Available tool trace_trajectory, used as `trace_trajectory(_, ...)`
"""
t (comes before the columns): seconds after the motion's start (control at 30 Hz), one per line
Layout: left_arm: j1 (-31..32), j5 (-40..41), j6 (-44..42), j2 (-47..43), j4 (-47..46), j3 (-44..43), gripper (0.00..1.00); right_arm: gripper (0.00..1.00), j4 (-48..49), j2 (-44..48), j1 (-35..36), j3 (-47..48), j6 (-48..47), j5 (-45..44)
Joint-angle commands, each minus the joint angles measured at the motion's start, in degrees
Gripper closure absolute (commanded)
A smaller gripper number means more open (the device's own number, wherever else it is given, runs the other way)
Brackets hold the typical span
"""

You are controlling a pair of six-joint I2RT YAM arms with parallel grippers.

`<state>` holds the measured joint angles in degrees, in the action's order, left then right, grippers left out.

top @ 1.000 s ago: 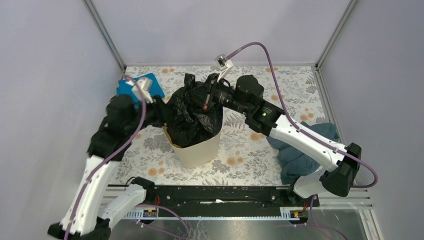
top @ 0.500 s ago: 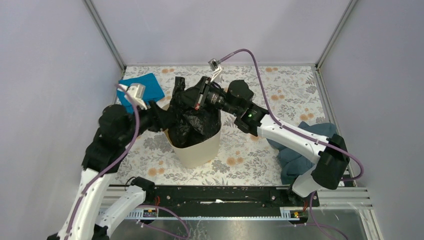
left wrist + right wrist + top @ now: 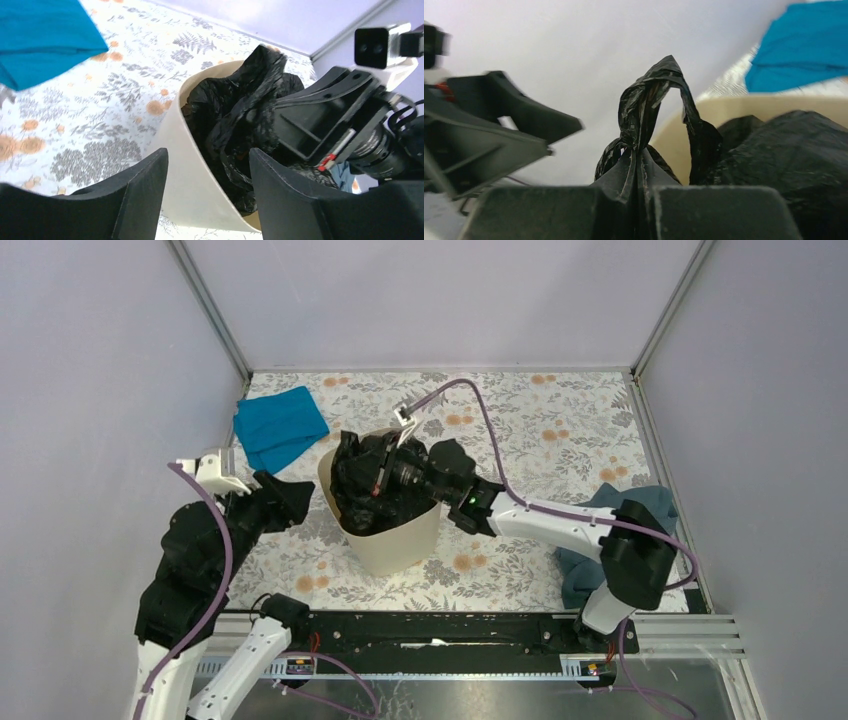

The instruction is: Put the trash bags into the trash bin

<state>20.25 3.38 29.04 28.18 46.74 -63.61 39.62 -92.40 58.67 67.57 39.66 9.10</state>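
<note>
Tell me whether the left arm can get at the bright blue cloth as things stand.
Probably yes. The bright blue cloth lies in the open just beyond the left gripper, whose jaws stand open and empty. Nothing sits between them; the trash bin is off to its right.

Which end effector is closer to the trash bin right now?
Right. The right end effector is in the trash bin's mouth, shut on the trash bag. The left end effector stands open beside the bin's left wall, apart from it.

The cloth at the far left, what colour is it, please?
The cloth is bright blue, clearest in the top external view.
</note>
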Motion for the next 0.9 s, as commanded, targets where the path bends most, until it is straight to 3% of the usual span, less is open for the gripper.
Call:
trace_trajectory(0.0, 0.05, 5.55, 5.33, -2.66, 1.64, 4.13, 0.32, 1.00, -0.40, -2.01, 1.64, -0.98, -6.67, -5.40)
trace_trajectory(0.1, 0.05, 4.43, 5.93, -2.39, 0.26, 6.86, 0.28, 1.00, -3.51, -0.87, 2.39, -0.16, -9.05, -6.80)
trace_trajectory(0.3, 0.05, -0.40, 6.13, 0.62, -6.51, 12.44, 0.28, 1.00, -12.38, 4.22, 2.39, 1.10, -12.99, -11.72)
trace_trajectory(0.67, 0.05, -13.77, 6.85, 13.11, -23.09, 16.50, 0.29, 1.00, -17.97, 10.76, 2.37, -2.79, -16.69, -16.37)
trace_trajectory(0.77, 0.04, -12.42, 4.93, 13.95, -20.96, 14.25, 0.30, 1.00, -19.72, 12.15, 2.36, -2.02, -17.96, -16.31)
trace_trajectory(0.87, 0.06, -6.04, 2.98, 10.96, -16.11, 11.89, 0.24, 1.00, -22.24, 13.00, 2.33, -0.08, -19.86, -16.35)
